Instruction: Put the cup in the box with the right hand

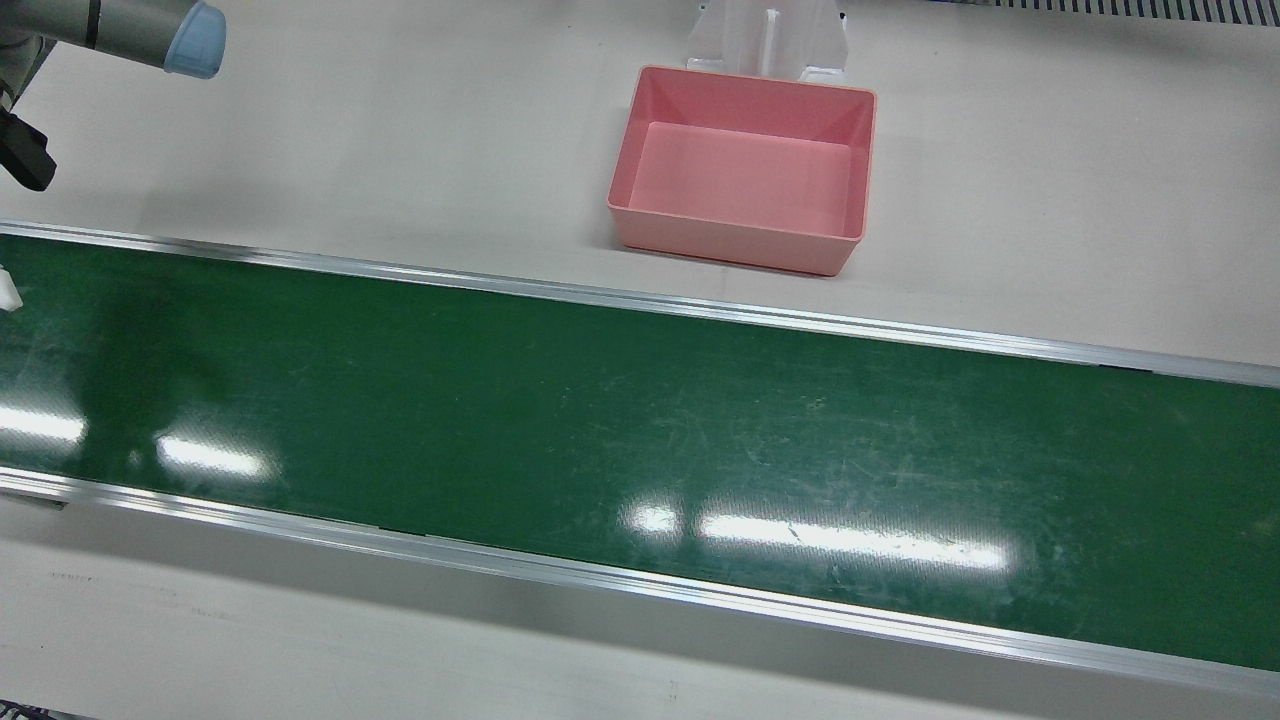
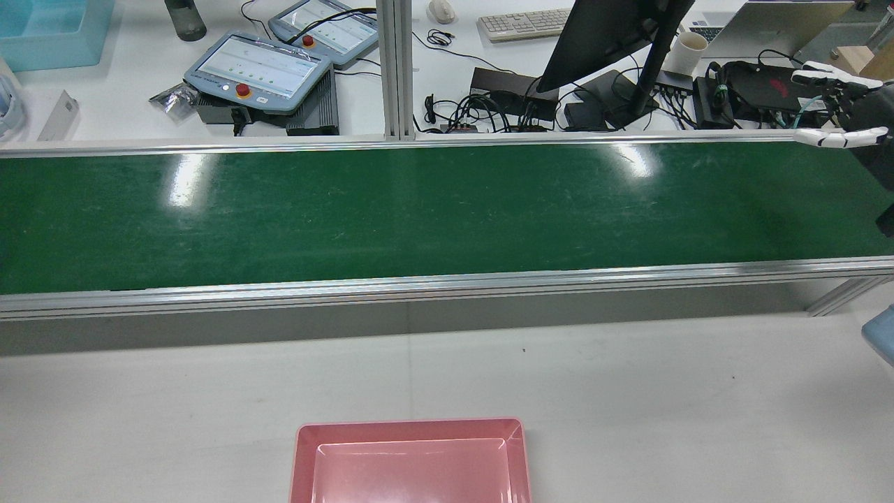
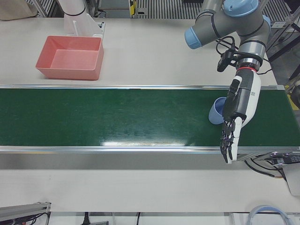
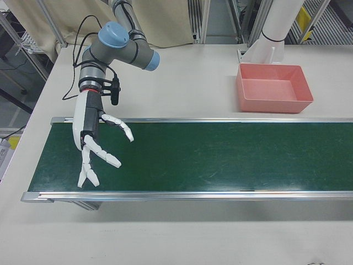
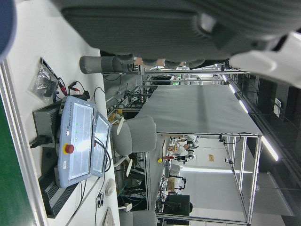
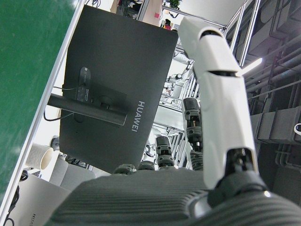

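Both robot hands hover over the belt [image 4: 220, 160], right robot hand [image 4: 96, 146] spread wide and empty, awaiting the cup [image 3: 216, 111] far from the box [image 4: 273, 88].

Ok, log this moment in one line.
cup: on belt beside left hand | right hand: open, empty, above belt's opposite end | box: empty | cup not yet grasped

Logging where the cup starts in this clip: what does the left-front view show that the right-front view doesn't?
Only the left-front view: the blue cup on the green belt, partly behind the left hand hanging over it. Only the right-front view: the right hand, fingers spread, holding nothing, above the belt's other end. Both: the belt and the empty pink box on the table beside it.
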`<state>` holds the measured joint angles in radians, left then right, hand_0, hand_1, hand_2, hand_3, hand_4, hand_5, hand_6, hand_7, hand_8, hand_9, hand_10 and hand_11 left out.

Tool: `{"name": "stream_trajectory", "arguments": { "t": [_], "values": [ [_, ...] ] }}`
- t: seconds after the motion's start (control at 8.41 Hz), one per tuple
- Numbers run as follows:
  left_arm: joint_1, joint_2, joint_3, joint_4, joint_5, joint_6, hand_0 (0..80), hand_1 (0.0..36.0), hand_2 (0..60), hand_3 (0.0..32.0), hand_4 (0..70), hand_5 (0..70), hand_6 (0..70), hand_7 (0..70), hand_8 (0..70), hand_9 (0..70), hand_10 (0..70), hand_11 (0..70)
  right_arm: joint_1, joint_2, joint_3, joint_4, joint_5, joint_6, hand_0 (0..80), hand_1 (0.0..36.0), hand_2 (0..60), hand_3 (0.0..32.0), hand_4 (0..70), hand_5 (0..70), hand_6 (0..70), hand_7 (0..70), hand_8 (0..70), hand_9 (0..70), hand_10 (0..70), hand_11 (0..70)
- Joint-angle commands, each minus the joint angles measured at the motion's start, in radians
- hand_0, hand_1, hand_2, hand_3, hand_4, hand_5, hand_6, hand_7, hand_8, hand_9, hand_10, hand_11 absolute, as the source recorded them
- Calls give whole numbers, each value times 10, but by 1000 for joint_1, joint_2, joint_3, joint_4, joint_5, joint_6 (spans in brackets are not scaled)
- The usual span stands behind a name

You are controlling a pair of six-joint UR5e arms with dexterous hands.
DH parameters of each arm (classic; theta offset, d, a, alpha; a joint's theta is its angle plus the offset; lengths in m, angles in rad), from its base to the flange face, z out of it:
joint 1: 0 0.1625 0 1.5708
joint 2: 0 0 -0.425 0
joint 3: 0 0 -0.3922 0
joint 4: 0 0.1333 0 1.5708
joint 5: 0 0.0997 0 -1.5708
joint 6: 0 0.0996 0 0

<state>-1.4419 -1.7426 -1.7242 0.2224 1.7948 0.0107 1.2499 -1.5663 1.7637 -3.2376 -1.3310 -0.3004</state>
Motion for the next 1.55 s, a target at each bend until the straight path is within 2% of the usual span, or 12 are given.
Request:
{"name": "stream_trajectory", "arguments": {
  "t": [0.0,0.12,0.24,0.48,0.59,0.71,0.83,0.95,1.07,1.43],
  "values": [
    [0,0,0,0,0,0,0,0,0,0,0,0,0,0,0,0,0,0,-3,-1,-4,5,1,-3,545,235,156,0,37,62,55,214,1,30,0,0],
    [0,0,0,0,0,0,0,0,0,0,0,0,0,0,0,0,0,0,-4,-1,-6,5,1,-5,533,182,65,0,61,55,52,205,0,38,0,0],
    [0,0,0,0,2,0,0,0,0,0,0,0,0,0,0,0,0,0,-7,0,-6,5,1,-5,539,153,0,0,88,52,53,207,0,43,0,0],
    [0,0,0,0,0,0,0,0,0,0,0,0,0,0,0,0,0,0,-12,-1,-7,4,1,-5,524,160,58,0,82,50,56,222,2,52,0,0],
    [0,0,0,0,0,0,0,0,0,0,0,0,0,0,0,0,0,0,-12,-1,-7,4,1,-5,528,152,29,0,93,50,56,225,2,53,0,0],
    [0,0,0,0,0,0,0,0,0,0,0,0,0,0,0,0,0,0,-14,-1,-7,4,1,-5,523,163,59,0,84,50,56,227,2,53,0,0],
    [0,0,0,0,0,0,0,0,0,0,0,0,0,0,0,0,0,0,-14,-1,-6,4,1,-5,527,166,60,0,83,51,57,229,2,53,0,0],
    [0,0,0,0,0,0,0,0,0,0,0,0,0,0,0,0,0,0,-15,-1,-7,4,0,-5,515,195,146,0,50,51,56,224,2,52,0,0],
    [0,0,0,0,0,0,0,0,0,0,0,0,0,0,0,0,0,0,-15,-1,-7,4,1,-5,529,167,59,0,82,51,56,227,2,53,0,0],
    [0,0,0,0,0,0,0,0,0,0,0,0,0,0,0,0,0,0,-18,0,-6,2,1,-6,524,167,61,0,86,50,57,234,3,56,0,0]
  ]
}}
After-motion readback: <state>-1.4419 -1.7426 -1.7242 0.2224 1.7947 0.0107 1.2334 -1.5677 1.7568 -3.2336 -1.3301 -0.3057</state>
